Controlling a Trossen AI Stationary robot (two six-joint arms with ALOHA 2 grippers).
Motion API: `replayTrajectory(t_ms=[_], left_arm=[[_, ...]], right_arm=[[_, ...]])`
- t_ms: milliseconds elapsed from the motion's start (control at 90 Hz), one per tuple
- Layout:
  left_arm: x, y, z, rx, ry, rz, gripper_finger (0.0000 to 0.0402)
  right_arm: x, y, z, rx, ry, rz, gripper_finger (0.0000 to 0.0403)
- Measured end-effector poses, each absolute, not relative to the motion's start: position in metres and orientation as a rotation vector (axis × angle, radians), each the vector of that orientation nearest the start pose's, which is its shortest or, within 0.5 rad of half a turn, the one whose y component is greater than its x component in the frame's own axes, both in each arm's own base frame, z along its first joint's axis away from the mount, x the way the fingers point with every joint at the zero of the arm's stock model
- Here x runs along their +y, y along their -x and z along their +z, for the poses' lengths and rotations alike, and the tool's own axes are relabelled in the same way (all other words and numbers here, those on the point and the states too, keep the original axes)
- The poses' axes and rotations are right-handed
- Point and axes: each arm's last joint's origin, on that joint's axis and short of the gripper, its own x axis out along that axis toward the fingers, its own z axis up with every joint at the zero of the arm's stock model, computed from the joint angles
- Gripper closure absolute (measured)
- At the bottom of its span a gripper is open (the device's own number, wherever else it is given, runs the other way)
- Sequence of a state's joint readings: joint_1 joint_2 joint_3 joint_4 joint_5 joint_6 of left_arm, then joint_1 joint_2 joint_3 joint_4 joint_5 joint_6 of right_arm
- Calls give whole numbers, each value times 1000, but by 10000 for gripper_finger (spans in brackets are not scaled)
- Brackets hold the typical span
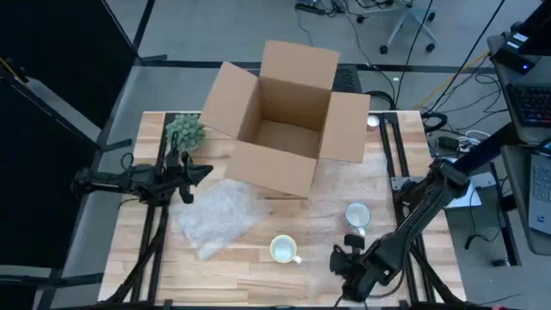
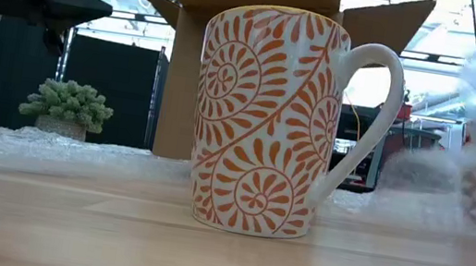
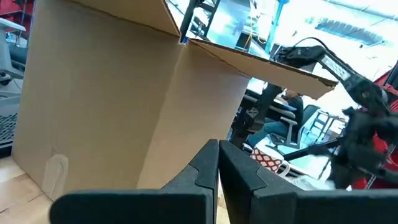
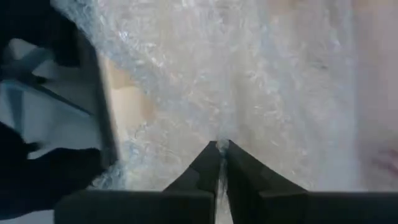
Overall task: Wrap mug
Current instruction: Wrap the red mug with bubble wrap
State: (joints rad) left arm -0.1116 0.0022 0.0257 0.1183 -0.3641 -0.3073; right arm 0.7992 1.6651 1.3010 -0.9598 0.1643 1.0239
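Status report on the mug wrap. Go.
Right gripper shut on bubble wrap sheet, near table's front edge. Left gripper shut, empty, beside cardboard box. Orange-patterned mug unwrapped; second mug on the sheet.

The counter (image 1: pixel 250 275) is a pale wooden butcher-block top. At its far side stands an open cardboard box (image 1: pixel 280 120) with its flaps spread. A small green plant (image 1: pixel 185 131) sits near the far left corner — just beside the box. A crumpled heap of bubble wrap (image 1: pixel 219 215) lies left of centre. Near the front edge stands an orange-patterned mug (image 1: pixel 284 250). Further right is a second mug (image 1: pixel 357 213) — it rests on a clear sheet of bubble wrap (image 1: pixel 331 207).
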Motion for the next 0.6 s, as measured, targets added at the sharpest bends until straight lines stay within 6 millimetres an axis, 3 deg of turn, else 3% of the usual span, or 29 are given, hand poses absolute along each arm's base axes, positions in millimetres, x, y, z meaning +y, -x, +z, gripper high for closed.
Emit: replayTrajectory(t_ms=[333,478,600], left_arm=[[0,-94,183,-176,339,229,402],[0,-94,183,-175,342,229,402],[0,-94,183,-179,366,227,402]], right_arm=[[157,-193,295,1214,-210,-391,403],[143,-188,302,1148,-144,-473,403],[131,-187,297,1142,-38,-585,403]])
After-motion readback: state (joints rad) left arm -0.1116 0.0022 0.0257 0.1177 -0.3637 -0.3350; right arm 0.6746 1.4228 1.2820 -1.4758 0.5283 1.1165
